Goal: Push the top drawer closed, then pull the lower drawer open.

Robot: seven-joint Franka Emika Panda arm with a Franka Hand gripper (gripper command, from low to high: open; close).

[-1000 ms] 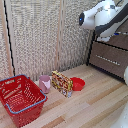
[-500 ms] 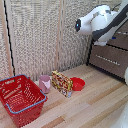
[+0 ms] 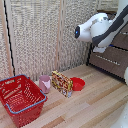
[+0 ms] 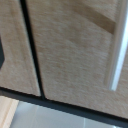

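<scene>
The white, rounded arm (image 3: 97, 27) is seen in the exterior view up against the dark brown wooden dresser. The pincer itself is hidden there, and whether it is open or closed cannot be told. The lower drawer (image 3: 111, 61), flat-fronted with a thin silvery bar handle, lies just below the arm. The top drawer (image 3: 121, 41) is mostly covered by the arm. In the wrist view, grained brown wood panels split by a dark seam and a pale straight bar handle (image 4: 118, 50) are shown close up. Close together on the pale plank table top are a red plastic basket (image 3: 21, 98), a pink cup (image 3: 45, 83), a patterned box (image 3: 62, 84) and a red bowl (image 3: 77, 84).
</scene>
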